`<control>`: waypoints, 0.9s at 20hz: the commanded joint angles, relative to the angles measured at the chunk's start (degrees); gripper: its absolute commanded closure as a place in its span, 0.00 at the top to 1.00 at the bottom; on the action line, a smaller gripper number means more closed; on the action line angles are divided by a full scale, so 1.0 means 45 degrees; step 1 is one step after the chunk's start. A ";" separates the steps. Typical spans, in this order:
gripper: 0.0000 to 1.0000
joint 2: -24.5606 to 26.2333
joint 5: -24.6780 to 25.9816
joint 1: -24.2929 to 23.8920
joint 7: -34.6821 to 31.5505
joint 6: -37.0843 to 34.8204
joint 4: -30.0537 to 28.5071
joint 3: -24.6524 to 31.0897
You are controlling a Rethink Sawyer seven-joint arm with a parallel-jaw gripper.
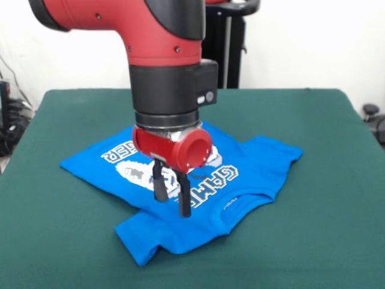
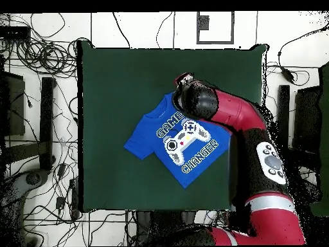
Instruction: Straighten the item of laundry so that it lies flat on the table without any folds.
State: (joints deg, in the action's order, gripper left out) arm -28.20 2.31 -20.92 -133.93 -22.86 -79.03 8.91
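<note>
Blue T-shirt (image 1: 198, 198) near the table (image 1: 313, 241) centre, sleeve folded under

Gripper (image 1: 172, 201), fingers parted, empty, hovers above; best pinch that sleeve's edge, drag outward

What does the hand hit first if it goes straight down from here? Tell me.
Most likely the blue T-shirt: the hand points down with fingers open over the shirt's collar end, with the green table beneath. How high it hangs above the cloth is unclear.

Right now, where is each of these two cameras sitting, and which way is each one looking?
Front view: sits across the table, facing the robot; the red arm comes down from above, gripper open over the blue T-shirt.
Overhead view: hangs above, looking straight down; the arm reaches up from the bottom right to the T-shirt.
Both show the same shirt on the green table, turned half round between them.
</note>
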 commanded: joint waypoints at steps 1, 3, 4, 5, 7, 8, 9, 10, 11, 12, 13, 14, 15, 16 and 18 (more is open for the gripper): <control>1.00 0.0404 0.0028 0.0003 -0.0240 -0.1217 -0.1470 0.0559; 1.00 0.0678 0.0103 0.0079 -0.0296 -0.1003 -0.1252 0.0485; 1.00 0.0826 0.0152 0.0141 -0.0350 -0.0859 -0.1150 0.0416; 1.00 0.0983 0.0195 0.0143 -0.0357 -0.0662 -0.1092 0.0433; 1.00 0.1240 0.0260 0.0210 -0.0426 -0.0398 -0.0929 0.0378; 1.00 0.1370 0.0263 0.0274 -0.0491 -0.0333 -0.0804 0.0321; 1.00 0.1480 0.0276 0.0322 -0.0522 -0.0270 -0.0704 0.0289; 1.00 0.1590 0.0289 0.0370 -0.0553 -0.0207 -0.0604 0.0257; 1.00 0.1680 0.0305 0.0408 -0.0568 -0.0132 -0.0526 0.0232; 1.00 0.1751 0.0312 0.0491 -0.0661 -0.0022 -0.0517 0.0167; 1.00 0.1823 0.0319 0.0574 -0.0753 0.0088 -0.0508 0.0102; 1.00 0.1806 0.0341 0.0663 -0.0844 0.0163 -0.0563 0.0003; 1.00 0.1835 0.0338 0.0728 -0.0892 0.0176 -0.0542 -0.0067; 1.00 0.1864 0.0338 0.0704 -0.0879 0.0257 -0.0595 -0.0033; 1.00 0.1846 0.0348 0.0750 -0.0826 0.0116 -0.0579 -0.0112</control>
State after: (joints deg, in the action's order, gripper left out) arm -24.04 2.45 -19.97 -133.93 -22.90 -79.00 8.04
